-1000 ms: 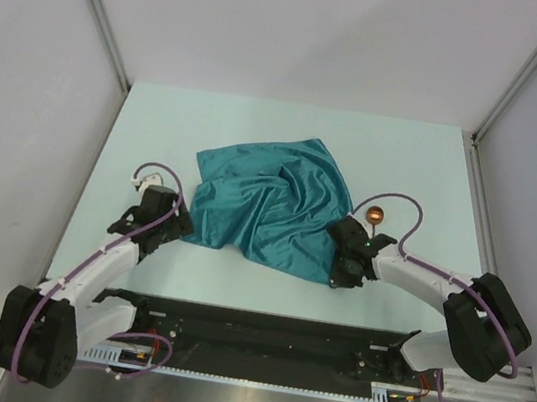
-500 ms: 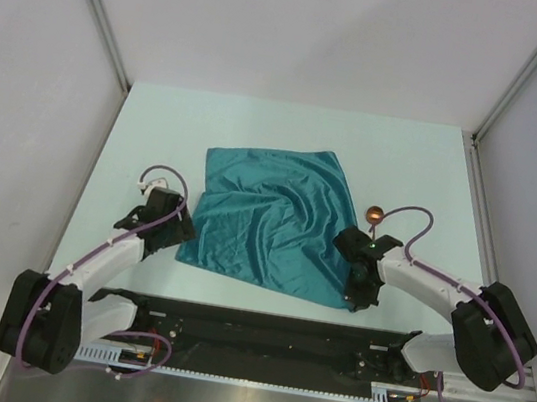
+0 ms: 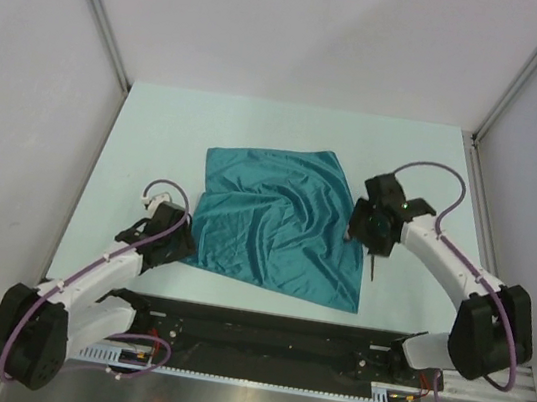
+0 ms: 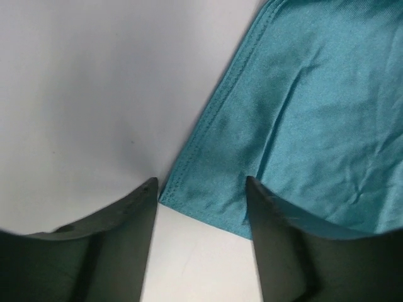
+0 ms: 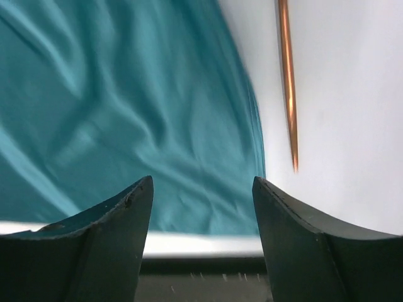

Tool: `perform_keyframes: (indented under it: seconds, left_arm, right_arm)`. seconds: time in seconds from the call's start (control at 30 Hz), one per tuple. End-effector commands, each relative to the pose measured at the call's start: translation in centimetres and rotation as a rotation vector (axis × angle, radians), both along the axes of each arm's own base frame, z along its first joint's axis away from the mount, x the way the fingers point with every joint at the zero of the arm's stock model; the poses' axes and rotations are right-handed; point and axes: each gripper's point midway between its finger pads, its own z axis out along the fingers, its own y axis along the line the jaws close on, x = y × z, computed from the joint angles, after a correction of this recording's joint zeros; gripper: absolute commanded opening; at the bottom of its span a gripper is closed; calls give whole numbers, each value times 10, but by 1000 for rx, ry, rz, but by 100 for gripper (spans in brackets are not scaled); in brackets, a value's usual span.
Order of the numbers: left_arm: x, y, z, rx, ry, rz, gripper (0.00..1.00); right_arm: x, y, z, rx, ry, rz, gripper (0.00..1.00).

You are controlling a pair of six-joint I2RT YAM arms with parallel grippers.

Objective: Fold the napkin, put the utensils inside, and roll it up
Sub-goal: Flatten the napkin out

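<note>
The teal napkin [image 3: 275, 224] lies spread flat in the middle of the table, lightly wrinkled. My left gripper [image 3: 179, 246] is at its near-left corner, open. In the left wrist view that corner of the napkin [image 4: 189, 189] lies on the table between my spread fingers [image 4: 126, 245], not pinched. My right gripper [image 3: 367, 234] hovers open over the napkin's right edge and hides the spoon's bowl. Only the spoon's thin handle [image 3: 374, 267] shows, beside the cloth. In the right wrist view the copper handle [image 5: 287, 82] lies just right of the napkin [image 5: 126, 113], nothing between my fingers [image 5: 113, 245].
Grey walls enclose the pale table [image 3: 157, 134] on the left, back and right. A black rail [image 3: 258, 336] with the arm bases runs along the near edge.
The bunched napkin has been pulled out flat. My right gripper let go of its near-right corner, opened, and moved away from the near edge over the spoon. My left gripper drew slightly nearer.
</note>
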Motion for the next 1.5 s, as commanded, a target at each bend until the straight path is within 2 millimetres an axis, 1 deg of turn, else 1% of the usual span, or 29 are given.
perform_keyframes:
  seconds: [0.0, 0.03, 0.1, 0.13, 0.17, 0.2, 0.23, 0.27, 0.33, 0.37, 0.4, 0.47, 0.53, 0.6, 0.63, 0.73, 0.87, 0.97, 1.0, 1.07, 1.1, 1.13, 1.17, 1.2, 1.3, 1.33, 1.4, 1.43, 1.47]
  left_arm:
    - [-28, 0, -22, -24, 95, 38, 54]
    - [-28, 1, -23, -17, 91, 47, 49]
    - [-27, 2, -21, -24, 80, 63, 33]
    - [-26, 0, -21, -31, 74, 62, 29]
    - [-26, -1, -21, -43, 72, 66, 19]
    - [-27, -2, -22, -47, 74, 71, 14]
    - [-29, -1, -23, -48, 82, 76, 4]
    - [-30, 0, -23, -51, 84, 94, 0]
    - [-35, 3, -21, -49, 84, 114, 0]
    - [-34, 5, -18, -54, 72, 139, 0]
    - [-34, 5, -12, -66, 48, 150, 0]
    - [-40, 7, -10, -84, 49, 184, 0]
    - [-41, 6, -5, -114, 25, 203, 0]
    - [-46, 2, -6, -152, 35, 217, 0]
    - [-47, 1, -5, -167, 31, 224, 0]
    - [-51, 3, -1, -187, 26, 270, 0]
    - [-51, 6, 8, -210, -7, 316, 0]
    - [-51, 4, 11, -228, -15, 318, 0]
    - [-52, 4, 10, -227, -11, 319, 4]
    - [-52, 3, 12, -227, -4, 314, 7]
    - [-52, 3, 13, -226, -3, 314, 17]
    - [-50, 2, 16, -232, -9, 310, 23]
    - [-48, 1, 20, -240, -24, 307, 29]
    - [-46, 1, 23, -240, -35, 306, 47]
    - [-32, 4, 43, -214, -92, 303, 73]
    - [-23, 5, 57, -201, -132, 282, 77]
    - [-3, 6, 69, -147, -175, 255, 87]
    - [10, 3, 84, -145, -209, 240, 88]
    - [29, -5, 98, -169, -269, 218, 89]
  right_arm:
    - [92, 13, 37, 62, -217, 132, 69]
    - [121, 17, 52, 81, -287, 169, 70]
    - [148, 21, 40, 104, -265, 191, 69]
    - [173, 21, 56, 118, -325, 194, 69]
    - [183, 22, 54, 121, -337, 213, 69]
    - [193, 26, 37, 137, -306, 231, 69]
    - [212, 29, 46, 151, -357, 240, 69]
    - [222, 27, 41, 152, -363, 252, 69]
    - [238, 31, 21, 184, -341, 281, 69]
    - [251, 32, 28, 191, -370, 304, 69]
    - [256, 33, 8, 195, -338, 313, 68]
    - [270, 35, 8, 196, -354, 335, 68]
    - [276, 32, -10, 185, -332, 348, 68]
    - [283, 30, -14, 203, -334, 357, 68]
    - [283, 29, -23, 210, -317, 358, 68]
    - [287, 30, -30, 229, -322, 378, 67]
    - [285, 44, -37, 312, -317, 412, 64]
    - [283, 56, -40, 378, -308, 418, 54]
    - [282, 60, -41, 387, -305, 424, 44]
    - [280, 70, -40, 401, -300, 442, 32]
    - [280, 74, -37, 402, -302, 449, 22]
    - [280, 82, -33, 404, -310, 464, 18]
    - [278, 86, -26, 402, -318, 475, 16]
    - [278, 90, -21, 398, -328, 480, 16]
    - [272, 108, -1, 353, -365, 523, 15]
    - [271, 110, 3, 320, -376, 524, 16]
    - [257, 128, 9, 280, -380, 577, 19]
    - [253, 130, 9, 245, -378, 584, 21]
    - [236, 146, 5, 235, -350, 625, 23]
